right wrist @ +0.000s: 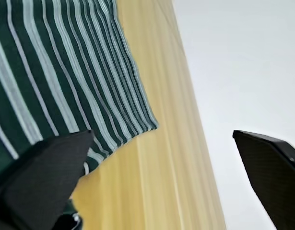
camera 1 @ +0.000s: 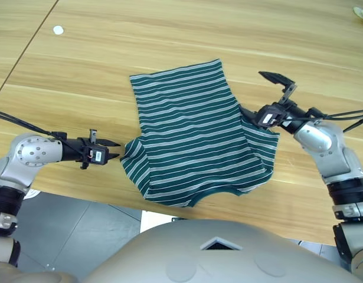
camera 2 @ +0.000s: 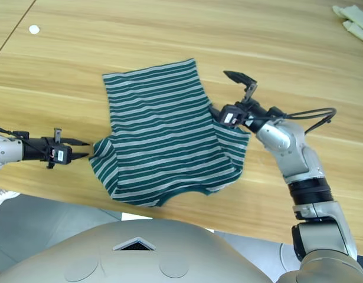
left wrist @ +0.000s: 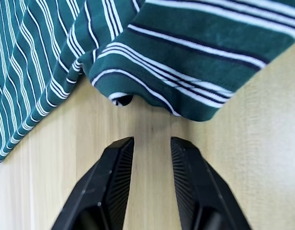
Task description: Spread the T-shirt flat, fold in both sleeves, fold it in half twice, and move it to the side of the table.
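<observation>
T-shirt [camera 1: 193, 135] lies just inside front edge of table [camera 1: 169, 35], wood stretching beyond.

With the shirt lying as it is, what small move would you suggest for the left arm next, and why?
Probably ease the left gripper forward until its jaws straddle the edge of the sleeve. The jaws stand open just short of that edge, low over the table, and the sleeve is not yet folded in.
</observation>
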{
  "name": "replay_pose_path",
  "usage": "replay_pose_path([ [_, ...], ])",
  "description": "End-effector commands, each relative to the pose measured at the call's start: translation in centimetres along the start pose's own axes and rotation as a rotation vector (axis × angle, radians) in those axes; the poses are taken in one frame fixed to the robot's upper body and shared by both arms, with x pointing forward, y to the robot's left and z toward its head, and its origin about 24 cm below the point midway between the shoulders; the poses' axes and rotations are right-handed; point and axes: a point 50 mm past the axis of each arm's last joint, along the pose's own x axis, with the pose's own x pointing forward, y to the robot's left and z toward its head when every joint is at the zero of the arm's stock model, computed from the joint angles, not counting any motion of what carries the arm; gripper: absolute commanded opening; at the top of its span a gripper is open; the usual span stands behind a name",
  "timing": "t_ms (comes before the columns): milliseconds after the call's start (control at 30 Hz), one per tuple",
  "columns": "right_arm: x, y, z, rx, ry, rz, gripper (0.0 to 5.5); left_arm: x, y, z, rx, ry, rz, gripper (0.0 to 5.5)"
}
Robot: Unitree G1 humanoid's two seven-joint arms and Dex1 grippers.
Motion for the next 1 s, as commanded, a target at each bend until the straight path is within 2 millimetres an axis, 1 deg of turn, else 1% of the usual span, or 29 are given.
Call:
replay_pose_path([
  [33,0.1,1.8,-2.5,-0.025,0.125,0.102,5.37,0.4,-0.4,-0.2,0.001,0.014,-0.029,1.45],
  [200,-0.3,1.7,-6.3,-0.069,0.317,0.083,5.37,0.6,-0.3,-0.2,0.005,0.0,-0.007,1.45],
  [233,-0.5,1.7,-6.7,-0.075,0.336,0.083,5.37,0.6,-0.2,-0.2,0.006,-0.003,-0.002,1.45],
  [267,-0.7,2.0,-6.7,-0.068,0.325,0.092,5.37,0.6,-0.2,-0.2,0.007,-0.005,0.001,1.45],
  [300,-0.8,2.3,-6.3,-0.052,0.298,0.105,5.37,0.7,-0.2,-0.2,0.008,-0.007,0.004,1.45],
  [367,-1.0,2.8,-5.0,-0.015,0.207,0.142,5.37,0.6,-0.2,-0.2,0.008,-0.008,0.008,1.45],
  [467,-1.5,3.2,-2.2,0.045,0.047,0.186,5.37,0.7,-0.1,-0.3,0.009,-0.01,0.015,1.45],
  [533,-2.7,3.8,-0.3,0.071,-0.052,0.258,5.37,0.7,-0.2,-0.4,0.011,-0.013,0.018,1.45],
  [600,-4.4,4.3,1.4,0.093,-0.147,0.327,5.37,0.7,-0.3,-0.6,0.009,-0.009,0.016,1.45],
  [667,-5.5,4.1,2.4,0.115,-0.203,0.344,5.37,0.5,-0.3,-0.7,0.01,-0.003,0.017,1.45],
  [733,-6.1,3.6,2.5,0.12,-0.202,0.332,5.37,0.1,0.1,-0.9,0.014,0.007,0.031,1.45],
  [800,-6.3,3.2,1.9,0.12,-0.166,0.314,5.37,-0.2,0.7,-0.8,0.028,0.007,0.052,1.45],
  [867,-6.3,2.9,1.3,0.112,-0.122,0.297,5.37,-0.1,1.1,-0.1,0.048,-0.024,0.072,1.45],
  [967,-6.1,3.0,0.5,0.099,-0.069,0.289,5.37,0.9,1.4,2.3,0.075,-0.173,0.121,1.45],
  [1000,-6.0,3.1,0.1,0.091,-0.041,0.287,5.37,1.3,1.6,3.4,0.073,-0.247,0.139,1.45],
])
